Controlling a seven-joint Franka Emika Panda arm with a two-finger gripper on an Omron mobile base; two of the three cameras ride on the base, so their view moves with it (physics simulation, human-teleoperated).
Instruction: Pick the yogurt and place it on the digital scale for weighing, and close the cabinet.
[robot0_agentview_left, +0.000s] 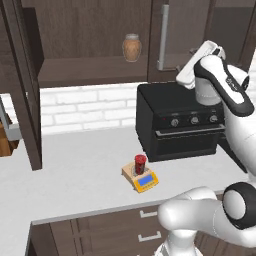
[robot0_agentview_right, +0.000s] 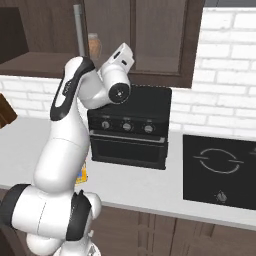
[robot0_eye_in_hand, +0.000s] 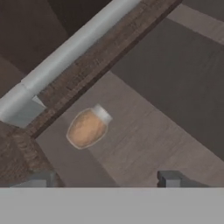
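Counter (robot0_agentview_left: 75, 175), yogurt (robot0_agentview_left: 140, 163) far below claw (robot0_eye_in_hand: 105, 179)

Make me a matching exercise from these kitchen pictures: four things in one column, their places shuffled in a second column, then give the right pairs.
Things:
1. yogurt
2. scale
3. jar
4. oven

Places:
A. on the shelf inside the open cabinet
B. on the counter, in front of the oven's left corner
C. on top of the scale
D. against the brick wall, below the closed cabinet door

Pairs: 1-C, 2-B, 3-A, 4-D
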